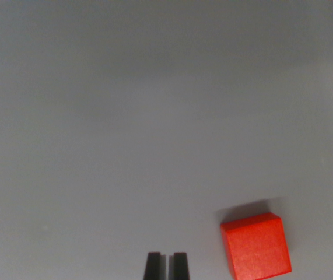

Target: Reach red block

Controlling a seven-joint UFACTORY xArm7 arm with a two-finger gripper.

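A red block (255, 245) lies on a plain grey surface in the lower right of the wrist view. My gripper (167, 265) shows at the bottom edge as two dark fingertips (153, 266) standing close together with only a thin gap and nothing held. The block sits to the wrist view's right of the fingertips, apart from them by a clear stretch of grey surface.
The grey surface (154, 116) fills the whole view with no other objects on it.
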